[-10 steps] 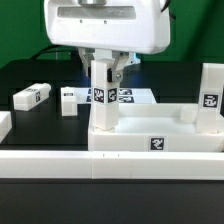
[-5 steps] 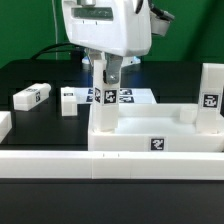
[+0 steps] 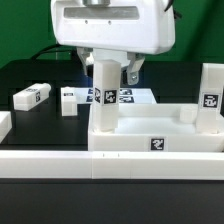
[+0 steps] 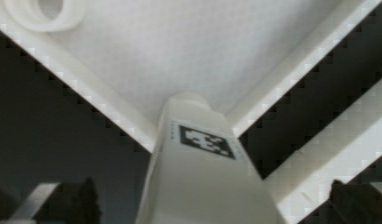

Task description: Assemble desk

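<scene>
Leg [image 3: 104, 108] stands upright in the corner of the top [image 3: 185, 143] on exterior view's left; top sits on table [image 3: 30, 75]. Gripper [image 3: 110, 72] over leg, jaws wide, straddling it w/o contact. Prob. light, stiff, slick plastic: grip leg's flat sides, high up.

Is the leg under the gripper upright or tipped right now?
Upright. In the exterior view the leg stands straight at a corner of the desk top, its sides vertical.
</scene>
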Robot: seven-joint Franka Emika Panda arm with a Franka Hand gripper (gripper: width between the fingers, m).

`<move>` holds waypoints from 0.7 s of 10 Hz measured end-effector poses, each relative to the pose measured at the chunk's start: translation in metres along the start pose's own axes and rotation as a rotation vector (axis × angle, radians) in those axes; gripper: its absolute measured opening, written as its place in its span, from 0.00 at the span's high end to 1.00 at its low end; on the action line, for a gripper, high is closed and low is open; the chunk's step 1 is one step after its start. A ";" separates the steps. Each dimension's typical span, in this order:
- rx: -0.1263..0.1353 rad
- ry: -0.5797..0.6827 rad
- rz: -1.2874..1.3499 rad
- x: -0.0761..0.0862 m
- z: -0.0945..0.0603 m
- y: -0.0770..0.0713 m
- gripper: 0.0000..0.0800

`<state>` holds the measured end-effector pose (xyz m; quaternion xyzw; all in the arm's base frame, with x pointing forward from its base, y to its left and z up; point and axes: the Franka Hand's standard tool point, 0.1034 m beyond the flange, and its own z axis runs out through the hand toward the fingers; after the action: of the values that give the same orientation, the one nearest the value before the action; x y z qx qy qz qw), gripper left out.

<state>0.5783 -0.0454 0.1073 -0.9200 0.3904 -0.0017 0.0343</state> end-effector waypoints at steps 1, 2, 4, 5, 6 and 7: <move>0.001 0.000 -0.043 0.001 0.000 0.001 0.19; 0.001 0.000 -0.138 0.001 0.001 0.001 0.19; -0.009 0.003 -0.338 0.001 0.001 0.002 0.19; -0.033 0.011 -0.489 0.002 0.002 0.003 0.19; -0.049 0.016 -0.599 0.002 0.002 0.002 0.19; -0.055 0.014 -0.672 0.002 0.003 0.002 0.19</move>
<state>0.5778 -0.0482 0.1038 -0.9978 0.0654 -0.0087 0.0044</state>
